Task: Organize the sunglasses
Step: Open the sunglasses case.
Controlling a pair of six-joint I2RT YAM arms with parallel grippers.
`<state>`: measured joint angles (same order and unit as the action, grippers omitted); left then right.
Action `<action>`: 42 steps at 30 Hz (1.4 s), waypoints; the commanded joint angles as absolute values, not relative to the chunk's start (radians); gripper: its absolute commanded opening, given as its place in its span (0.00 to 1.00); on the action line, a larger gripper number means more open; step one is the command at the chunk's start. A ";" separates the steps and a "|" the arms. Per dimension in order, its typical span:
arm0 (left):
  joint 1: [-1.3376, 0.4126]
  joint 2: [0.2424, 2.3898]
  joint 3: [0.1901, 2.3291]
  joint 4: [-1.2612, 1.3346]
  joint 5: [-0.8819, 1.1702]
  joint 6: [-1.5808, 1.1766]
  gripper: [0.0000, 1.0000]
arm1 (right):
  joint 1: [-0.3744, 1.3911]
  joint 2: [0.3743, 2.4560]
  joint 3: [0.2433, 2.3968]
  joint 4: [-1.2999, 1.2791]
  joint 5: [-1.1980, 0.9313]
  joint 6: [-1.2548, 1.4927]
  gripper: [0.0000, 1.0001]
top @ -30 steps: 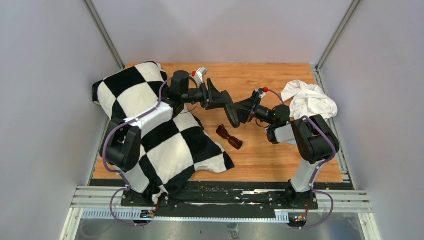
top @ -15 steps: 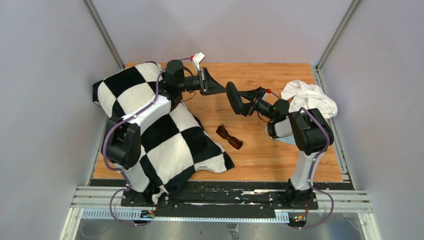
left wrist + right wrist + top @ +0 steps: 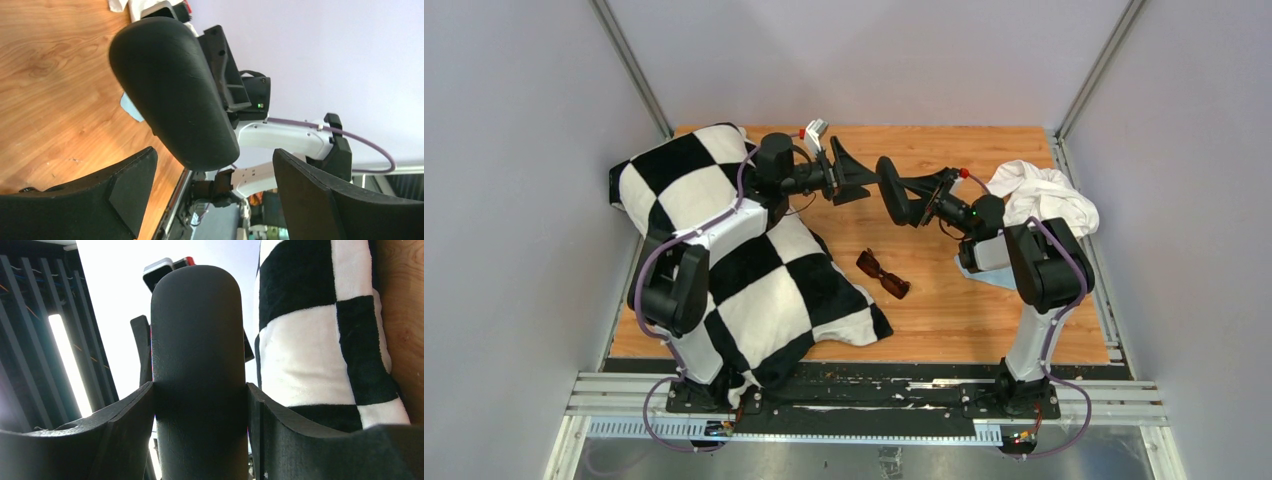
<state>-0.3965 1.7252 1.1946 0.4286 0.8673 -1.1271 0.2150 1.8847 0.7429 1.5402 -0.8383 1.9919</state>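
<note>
The sunglasses (image 3: 883,274), dark reddish-brown, lie folded on the wooden table to the right of the checkered blanket; neither gripper touches them. My right gripper (image 3: 916,195) is shut on the black oval case (image 3: 891,192) and holds it in the air over the far middle of the table. In the right wrist view the case (image 3: 200,355) stands clamped between the two fingers of my right gripper (image 3: 200,390). My left gripper (image 3: 862,174) is open and empty, just left of the case. In the left wrist view the case (image 3: 175,95) hangs beyond the spread fingers of my left gripper (image 3: 215,160).
A black-and-white checkered blanket (image 3: 754,280) covers the left of the table and lies under the left arm. A white cloth (image 3: 1044,200) lies at the far right. A small light blue cloth (image 3: 998,277) lies under the right arm. The wooden table (image 3: 944,310) has walls around it.
Both grippers have moved toward the far side. My left gripper has opened wider, beside the case. The right gripper has kept the case. The sunglasses have not moved.
</note>
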 commanded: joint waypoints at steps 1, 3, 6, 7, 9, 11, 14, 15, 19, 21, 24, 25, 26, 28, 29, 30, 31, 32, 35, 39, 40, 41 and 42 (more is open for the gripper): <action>-0.400 1.653 1.165 0.442 0.793 -1.174 0.92 | 0.204 1.847 0.738 1.595 -0.860 1.933 0.27; -0.408 1.651 1.166 0.443 0.771 -1.186 0.95 | 0.204 1.850 0.736 1.595 -0.866 1.924 0.27; -0.427 1.679 1.175 0.443 0.762 -1.204 0.96 | 0.204 1.854 0.729 1.595 -0.868 1.919 0.27; -0.435 1.691 1.181 0.443 0.761 -1.206 0.96 | 0.204 1.852 0.726 1.595 -0.868 1.918 0.27; -0.451 1.711 1.186 0.443 0.758 -1.207 0.97 | 0.204 1.848 0.720 1.595 -0.868 1.917 0.27; -0.455 1.723 1.186 0.443 0.753 -1.207 0.97 | 0.204 1.843 0.715 1.595 -0.870 1.914 0.27; -0.456 1.733 1.184 0.443 0.750 -1.204 0.97 | 0.204 1.835 0.705 1.595 -0.871 1.913 0.27; -0.456 1.737 1.183 0.443 0.750 -1.204 0.97 | 0.204 1.833 0.702 1.595 -0.872 1.913 0.27; -0.457 1.753 1.184 0.443 0.754 -1.204 0.97 | 0.204 1.826 0.692 1.595 -0.871 1.912 0.27; -0.457 1.762 1.177 0.443 0.753 -1.206 0.97 | 0.204 1.819 0.687 1.595 -0.871 1.912 0.27; -0.457 1.771 1.169 0.443 0.755 -1.206 0.97 | 0.204 1.811 0.684 1.595 -0.870 1.912 0.27; -0.457 1.772 1.167 0.443 0.755 -1.206 0.97 | 0.204 1.811 0.684 1.595 -0.870 1.911 0.27; -0.457 1.774 1.165 0.443 0.755 -1.206 0.97 | 0.204 1.809 0.683 1.595 -0.870 1.911 0.27; -0.458 1.777 1.165 0.443 0.753 -1.207 0.97 | 0.204 1.807 0.683 1.595 -0.870 1.912 0.27; -0.459 1.778 1.167 0.443 0.753 -1.208 0.97 | 0.204 1.807 0.683 1.595 -0.870 1.911 0.27; -0.459 1.779 1.168 0.443 0.753 -1.209 0.97 | 0.205 1.806 0.682 1.595 -0.868 1.913 0.27; -0.460 1.782 1.170 0.443 0.753 -1.210 0.96 | 0.204 1.804 0.683 1.595 -0.869 1.912 0.27; -0.461 1.785 1.173 0.443 0.752 -1.212 0.96 | 0.205 1.803 0.683 1.595 -0.869 1.911 0.27; -0.465 1.793 1.182 0.443 0.750 -1.215 0.95 | 0.205 1.799 0.683 1.595 -0.870 1.912 0.27; -0.472 1.802 1.190 0.443 0.744 -1.221 0.94 | 0.206 1.799 0.677 1.595 -0.869 1.909 0.27; -0.472 1.804 1.193 0.443 0.743 -1.222 0.93 | 0.206 1.797 0.674 1.595 -0.869 1.908 0.27; -0.474 1.805 1.195 0.443 0.742 -1.224 0.92 | 0.207 1.798 0.673 1.595 -0.868 1.908 0.27; -0.474 1.808 1.197 0.443 0.741 -1.225 0.92 | 0.207 1.798 0.671 1.595 -0.868 1.907 0.27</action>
